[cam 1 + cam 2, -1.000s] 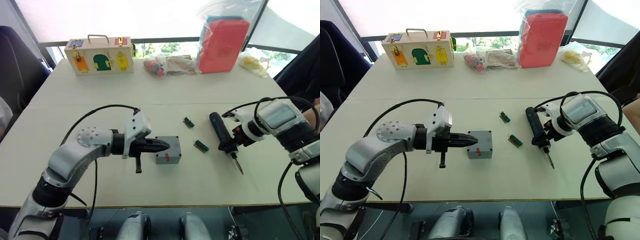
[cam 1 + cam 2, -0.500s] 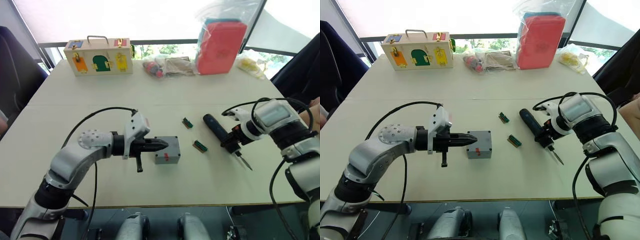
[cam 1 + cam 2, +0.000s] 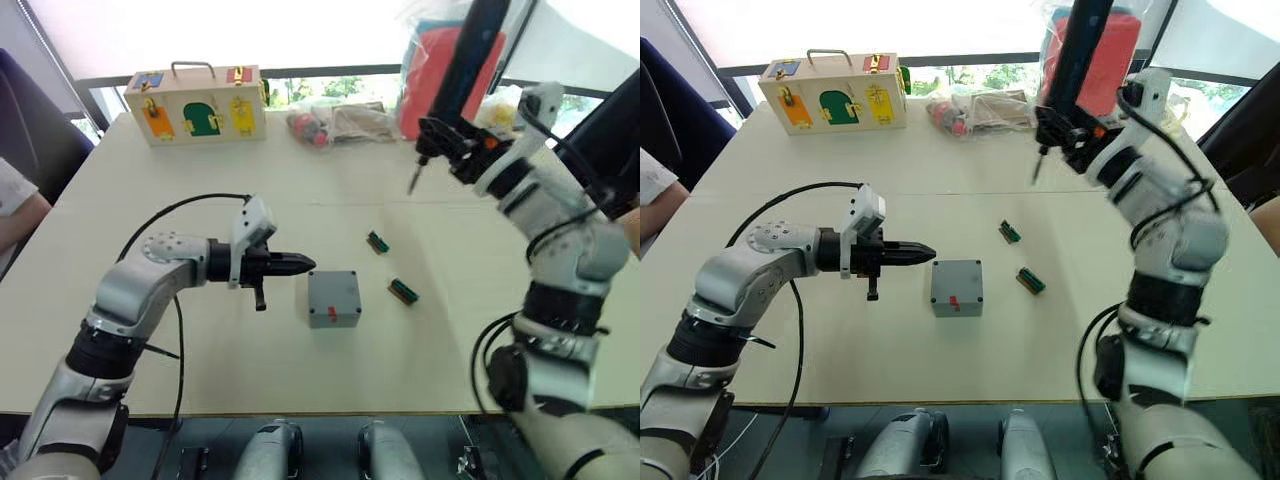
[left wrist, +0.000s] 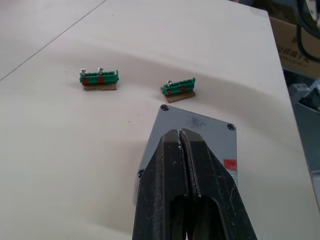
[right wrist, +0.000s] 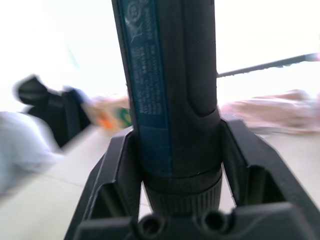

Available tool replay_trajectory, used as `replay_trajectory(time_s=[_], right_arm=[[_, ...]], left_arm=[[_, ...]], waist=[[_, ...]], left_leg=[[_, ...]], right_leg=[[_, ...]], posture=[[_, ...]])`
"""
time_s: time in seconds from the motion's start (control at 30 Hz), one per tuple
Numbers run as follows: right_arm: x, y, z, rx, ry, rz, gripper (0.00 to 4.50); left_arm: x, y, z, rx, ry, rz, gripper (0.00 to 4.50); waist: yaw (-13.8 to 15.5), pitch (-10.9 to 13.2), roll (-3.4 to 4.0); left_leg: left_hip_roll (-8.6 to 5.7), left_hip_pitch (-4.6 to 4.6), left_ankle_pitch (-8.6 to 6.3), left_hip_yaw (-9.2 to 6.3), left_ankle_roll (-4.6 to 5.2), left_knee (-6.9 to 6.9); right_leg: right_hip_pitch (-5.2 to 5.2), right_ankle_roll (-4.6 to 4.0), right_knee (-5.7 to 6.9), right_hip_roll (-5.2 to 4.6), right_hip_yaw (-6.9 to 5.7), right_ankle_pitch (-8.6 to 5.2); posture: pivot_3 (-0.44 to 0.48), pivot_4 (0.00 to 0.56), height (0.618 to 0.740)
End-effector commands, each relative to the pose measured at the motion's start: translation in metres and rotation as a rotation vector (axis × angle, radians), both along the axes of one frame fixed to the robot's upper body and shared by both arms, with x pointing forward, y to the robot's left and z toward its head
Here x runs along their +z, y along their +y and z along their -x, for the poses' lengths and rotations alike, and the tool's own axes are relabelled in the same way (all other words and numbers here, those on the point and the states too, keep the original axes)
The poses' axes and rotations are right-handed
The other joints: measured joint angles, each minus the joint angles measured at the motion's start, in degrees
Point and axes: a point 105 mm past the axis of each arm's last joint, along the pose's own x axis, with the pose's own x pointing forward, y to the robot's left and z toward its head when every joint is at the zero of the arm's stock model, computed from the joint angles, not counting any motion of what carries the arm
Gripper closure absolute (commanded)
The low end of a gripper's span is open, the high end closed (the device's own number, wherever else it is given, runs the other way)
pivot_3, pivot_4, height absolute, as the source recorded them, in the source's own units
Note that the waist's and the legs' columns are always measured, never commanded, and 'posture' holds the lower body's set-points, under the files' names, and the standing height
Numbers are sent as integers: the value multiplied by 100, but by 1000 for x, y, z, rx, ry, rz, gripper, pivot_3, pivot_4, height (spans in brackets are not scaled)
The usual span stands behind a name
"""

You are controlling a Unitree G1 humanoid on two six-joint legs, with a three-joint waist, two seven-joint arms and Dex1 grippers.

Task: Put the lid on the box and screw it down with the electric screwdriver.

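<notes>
The grey box (image 3: 334, 297) stands mid-table with the flat grey lid (image 4: 202, 131) lying on top of it, corner screw holes showing. My left gripper (image 3: 298, 264) is shut and empty, its tips level with the box's left side and just short of it. Held high over the table's far right, my right gripper (image 3: 447, 135) is shut on the black electric screwdriver (image 3: 463, 62). The tool stands nearly upright with its thin bit (image 3: 413, 183) pointing down. In the right wrist view the fingers (image 5: 118, 172) clamp the screwdriver's barrel (image 5: 170, 90).
Two green bit holders (image 3: 377, 242) (image 3: 403, 291) lie right of the box. A wooden latch box (image 3: 195, 105), small bags (image 3: 335, 128) and a red case in a plastic bag (image 3: 415, 95) line the far edge. A person's arm (image 3: 18, 205) rests at the left edge.
My right arm has lifted the screwdriver off the table, swinging it upright and up toward the far right. My left gripper has drawn back left from the box. The camera has barely shifted.
</notes>
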Motion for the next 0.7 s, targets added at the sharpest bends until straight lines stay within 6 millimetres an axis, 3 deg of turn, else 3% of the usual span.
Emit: replay_trajectory(time_s=[0.03,0.1,0.33,0.47,0.7], right_arm=[[11,26,37,94,-144,-8,2730],[-6,38,45,119,-122,21,2730],[-41,52,50,128,-73,73,2730],[-54,53,49,112,-60,117,2730],[-68,56,48,99,-47,160,2730]], left_arm=[[-7,-8,1,-43,-39,-64,4500],[-16,-13,-1,-44,-48,-95,4500],[-33,-29,1,-41,-28,-110,4500],[-44,-27,4,-59,-28,-161,4500],[-43,-25,5,-59,-19,-163,4500]], waist=[[0,0,0],[25,-1,-1],[-2,-1,-2],[-4,-1,-2],[8,-1,-3]], left_leg=[[0,1,-6,0,10,16],[-2,11,-31,-1,53,22],[-7,9,-28,-1,48,35],[-5,12,-29,-1,49,35],[-4,16,-30,-2,52,35]], right_leg=[[4,0,15,0,1,0],[15,0,21,1,1,0],[11,2,50,1,7,-3],[10,2,50,5,8,-4],[14,2,52,5,9,-4]], posture=[[0,150,740],[0,150,740],[0,150,740],[0,150,740],[0,150,740]])
